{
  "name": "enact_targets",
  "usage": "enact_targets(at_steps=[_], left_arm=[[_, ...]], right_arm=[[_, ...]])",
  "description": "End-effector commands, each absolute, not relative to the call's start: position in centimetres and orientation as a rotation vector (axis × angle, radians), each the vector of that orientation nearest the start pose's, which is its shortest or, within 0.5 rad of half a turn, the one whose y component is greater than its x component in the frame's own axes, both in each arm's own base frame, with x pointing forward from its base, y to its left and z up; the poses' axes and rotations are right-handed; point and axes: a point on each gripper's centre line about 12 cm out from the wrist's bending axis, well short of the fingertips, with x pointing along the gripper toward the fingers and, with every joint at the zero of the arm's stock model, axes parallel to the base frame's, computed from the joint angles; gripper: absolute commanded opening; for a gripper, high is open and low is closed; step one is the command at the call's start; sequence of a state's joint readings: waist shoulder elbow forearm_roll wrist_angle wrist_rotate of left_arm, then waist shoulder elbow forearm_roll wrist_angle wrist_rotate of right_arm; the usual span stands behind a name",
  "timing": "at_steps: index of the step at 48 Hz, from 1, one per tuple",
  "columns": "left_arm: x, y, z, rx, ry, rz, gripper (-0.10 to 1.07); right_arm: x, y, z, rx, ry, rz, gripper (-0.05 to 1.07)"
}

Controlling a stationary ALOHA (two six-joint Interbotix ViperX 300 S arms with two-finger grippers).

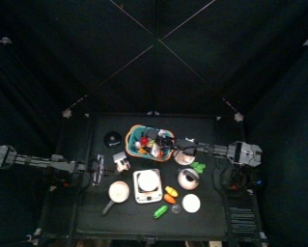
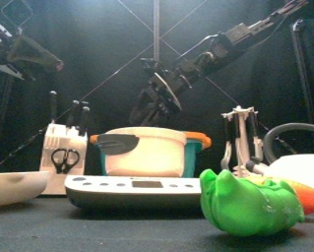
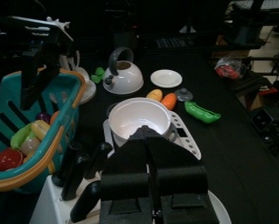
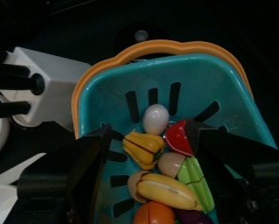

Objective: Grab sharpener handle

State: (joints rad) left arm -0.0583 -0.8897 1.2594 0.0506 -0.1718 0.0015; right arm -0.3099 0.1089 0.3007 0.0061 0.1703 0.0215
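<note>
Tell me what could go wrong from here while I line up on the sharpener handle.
1. The right end effector hangs wide open over the teal plastic basket with the orange rim, just above the toy food; descending here would likely snag food, not a handle.
2. The white knife block with black handles stands close beside that basket, so a sideways sweep could knock it.
3. The shut left end effector rests apart and cannot steady anything.

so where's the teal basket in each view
top view: basket at the table's back middle, under the right gripper.
front view: basket in the middle, behind the scale; the scale and green pea pod fill the foreground.
left wrist view: basket beside the knife block, toy food inside.
right wrist view: basket fills the picture between the open jaws.
Shared landmark: the white knife block, also in the right wrist view.
</note>
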Motion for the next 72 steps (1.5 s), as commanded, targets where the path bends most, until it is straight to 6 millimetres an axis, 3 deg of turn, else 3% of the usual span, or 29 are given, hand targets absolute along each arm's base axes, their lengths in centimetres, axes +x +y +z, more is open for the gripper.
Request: enact_targets(at_steps=[1, 13, 19, 29, 45, 60, 72], left_arm=[[20.4, -1.2, 24.2, 0.055, 0.166, -0.068, -0.02], [19.5, -1.2, 25.5, 0.061, 0.098, -0.067, 0.01], [18.8, -1.0, 25.4, 0.059, 0.078, -0.059, 0.14], [18.6, 0.6, 24.4, 0.055, 0.104, 0.026, 0.37], [18.3, 4.4, 22.7, -0.034, 0.162, 0.24, 0.32], [18.3, 4.6, 22.0, -0.057, 0.185, 0.248, 0.13], [18.7, 4.6, 21.4, -0.068, 0.22, 0.249, 0.12]], right_arm=[[45.1, -12.2, 27.0, 0.086, 0.496, -0.264, 0.97], [46.5, -8.3, 28.7, -0.041, 0.461, -0.169, 0.97], [46.8, -7.1, 29.0, -0.118, 0.446, -0.136, 0.97], [47.8, -6.8, 29.2, -0.15, 0.372, -0.118, 0.97], [50.0, -6.9, 27.1, -0.165, 0.34, -0.101, 0.97], [51.0, -7.0, 26.5, -0.18, 0.346, -0.096, 0.96], [51.7, -7.0, 25.8, -0.179, 0.355, -0.094, 0.96]])
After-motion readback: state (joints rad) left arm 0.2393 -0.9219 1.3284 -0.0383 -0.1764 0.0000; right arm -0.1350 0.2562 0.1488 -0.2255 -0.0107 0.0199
